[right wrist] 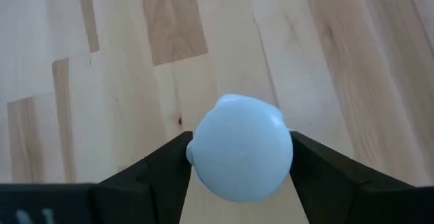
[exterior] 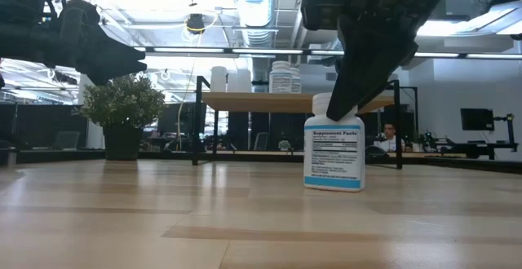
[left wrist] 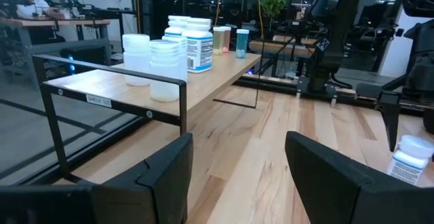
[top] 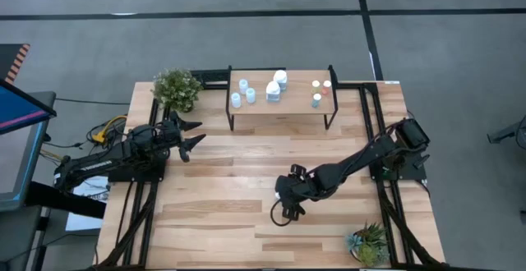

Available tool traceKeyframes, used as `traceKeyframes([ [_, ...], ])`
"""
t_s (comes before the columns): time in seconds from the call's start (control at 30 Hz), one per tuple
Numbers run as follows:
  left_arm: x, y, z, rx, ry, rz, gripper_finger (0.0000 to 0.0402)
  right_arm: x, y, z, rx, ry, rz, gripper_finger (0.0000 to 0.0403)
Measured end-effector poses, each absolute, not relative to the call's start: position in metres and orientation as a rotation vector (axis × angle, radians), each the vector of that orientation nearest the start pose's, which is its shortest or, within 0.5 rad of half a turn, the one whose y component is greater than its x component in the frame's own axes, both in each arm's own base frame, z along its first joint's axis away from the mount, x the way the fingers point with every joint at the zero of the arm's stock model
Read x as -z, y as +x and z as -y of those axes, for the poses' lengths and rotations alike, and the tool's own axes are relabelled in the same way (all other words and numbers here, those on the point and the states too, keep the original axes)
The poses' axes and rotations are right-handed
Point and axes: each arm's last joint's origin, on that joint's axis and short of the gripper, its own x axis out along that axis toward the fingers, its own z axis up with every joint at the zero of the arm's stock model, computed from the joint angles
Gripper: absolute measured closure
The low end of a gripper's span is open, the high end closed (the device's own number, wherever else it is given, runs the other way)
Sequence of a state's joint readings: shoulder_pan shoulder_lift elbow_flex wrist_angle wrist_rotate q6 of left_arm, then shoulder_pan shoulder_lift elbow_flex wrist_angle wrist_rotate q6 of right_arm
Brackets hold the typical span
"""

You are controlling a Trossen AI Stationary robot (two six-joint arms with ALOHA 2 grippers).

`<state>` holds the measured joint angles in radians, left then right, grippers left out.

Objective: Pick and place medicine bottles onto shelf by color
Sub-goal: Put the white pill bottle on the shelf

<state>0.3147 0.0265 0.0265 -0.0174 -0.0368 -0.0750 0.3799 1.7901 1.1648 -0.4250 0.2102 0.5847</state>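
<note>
A white medicine bottle (exterior: 334, 153) with a printed label stands upright on the tabletop, in front of the shelf (top: 279, 107). My right gripper (right wrist: 241, 176) comes down on it from above and is still part open around its cap. In the high view my right gripper (top: 288, 204) hides the bottle. The shelf holds pale-blue bottles (top: 243, 93), two larger white bottles (top: 277, 84) and three small coloured ones (top: 320, 90). My left gripper (top: 193, 137) is open and empty above the table, left of the shelf. Its wrist view shows the shelf (left wrist: 135, 88) and the white bottle (left wrist: 410, 159). My right gripper has the bottle's round cap (right wrist: 241, 146) between its two fingers, one finger (right wrist: 169, 166) on each side. The fingers point down from above. The bottle stands upright with its base (exterior: 333, 186) on the table.
A potted plant (top: 177, 89) stands at the shelf's left end, and another (top: 367, 242) stands near the table's front right corner. Bare wood lies between the bottle and the shelf. The shelf top has free room at its right end (top: 326, 107).
</note>
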Motion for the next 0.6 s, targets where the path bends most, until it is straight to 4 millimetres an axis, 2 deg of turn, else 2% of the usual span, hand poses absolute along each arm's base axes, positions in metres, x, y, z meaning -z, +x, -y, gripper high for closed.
traceKeyframes([
  [0.37,-0.169,0.093,-0.031,-0.352,-0.077,-0.004,0.018,-0.182,0.34,-0.114,0.176,0.27,-1.017,0.0152],
  [0.6,-0.169,0.093,-0.031,-0.352,-0.077,-0.004,0.018,-0.183,0.34,-0.113,0.169,0.276,-1.019,0.0184],
])
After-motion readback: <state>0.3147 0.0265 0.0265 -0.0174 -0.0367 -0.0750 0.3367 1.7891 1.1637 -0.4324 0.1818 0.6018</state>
